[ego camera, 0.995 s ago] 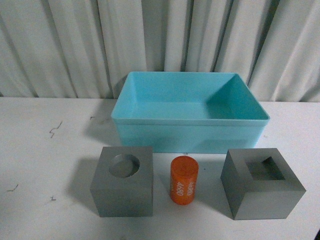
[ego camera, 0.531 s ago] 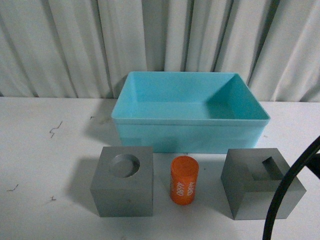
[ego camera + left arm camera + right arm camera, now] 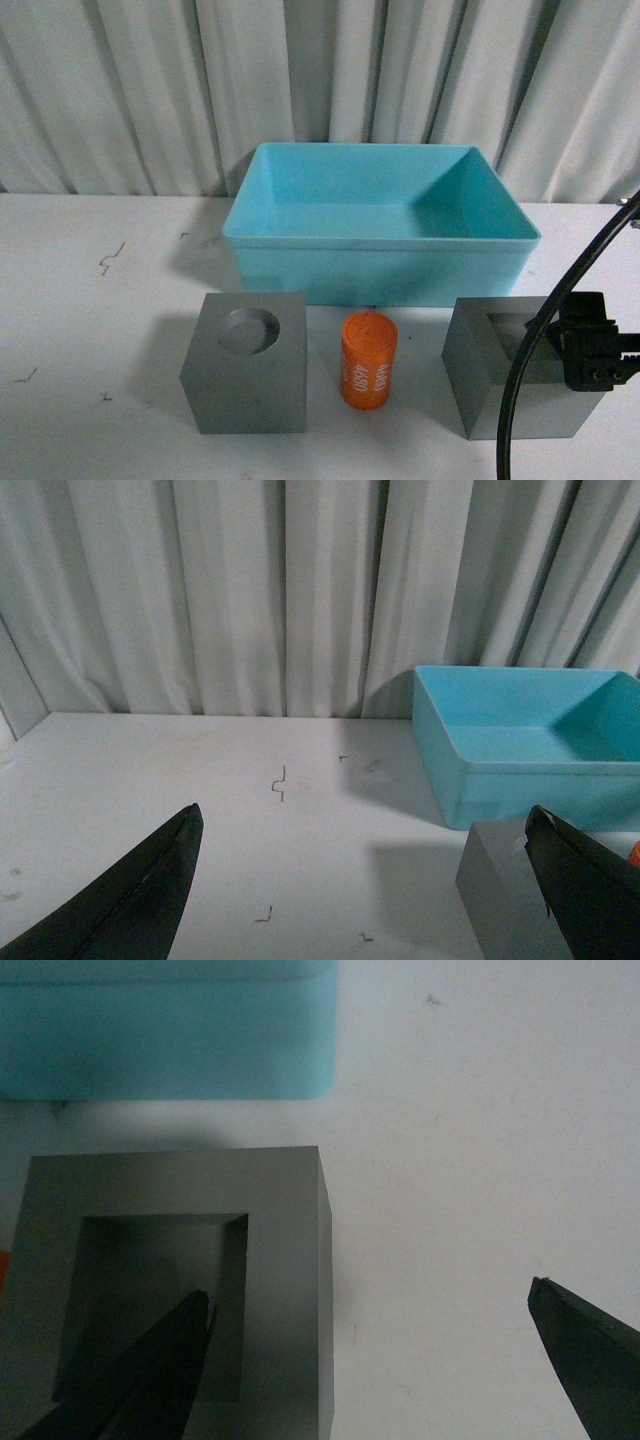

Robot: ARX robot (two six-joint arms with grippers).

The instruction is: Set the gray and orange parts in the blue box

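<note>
The blue box point(image 3: 380, 241) stands open and empty at the back of the white table. In front of it stand a gray cube with a round recess point(image 3: 245, 365), an orange cylinder point(image 3: 368, 360) and a gray cube with a rectangular recess point(image 3: 495, 390). My right gripper point(image 3: 370, 1290) is open above that cube point(image 3: 285, 1260); one finger is over the recess, the other over bare table beside it. My right arm point(image 3: 590, 345) shows at the cube's right side. My left gripper point(image 3: 362, 812) is open and empty, with the round-recess cube point(image 3: 505, 890) by one finger and the box point(image 3: 520, 745) beyond.
A white curtain point(image 3: 320, 80) hangs close behind the box. The table point(image 3: 80, 300) carries small dark marks on its left part. A black cable point(image 3: 530, 350) arcs from the right arm across the cube.
My right arm and its cable have come in from the lower right and now stand over the cube with the rectangular recess. The parts and box have not moved.
</note>
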